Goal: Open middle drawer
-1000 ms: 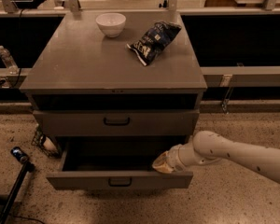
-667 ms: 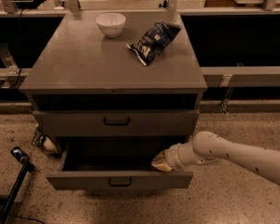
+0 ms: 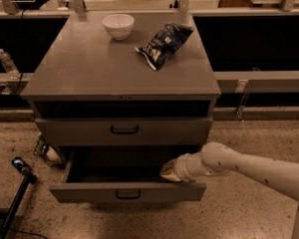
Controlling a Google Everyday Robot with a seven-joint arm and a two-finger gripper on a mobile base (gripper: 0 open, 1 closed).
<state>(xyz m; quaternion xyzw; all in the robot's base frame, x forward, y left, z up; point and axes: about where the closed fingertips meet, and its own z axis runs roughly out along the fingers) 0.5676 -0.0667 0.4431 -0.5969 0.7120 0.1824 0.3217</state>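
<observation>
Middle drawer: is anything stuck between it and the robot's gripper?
No, nothing visible is in the way. The gripper is right at the middle drawer, inside its right end, just behind the front panel. That drawer is pulled out, below the shut upper drawer.

The middle drawer [image 3: 89, 192] stands pulled out, and the hand [image 3: 170, 171] sits inside its right front corner. On the worktop [image 3: 89, 68], a white bowl [image 3: 118, 25] and a dark snack bag [image 3: 164, 44] lie apart.
</observation>
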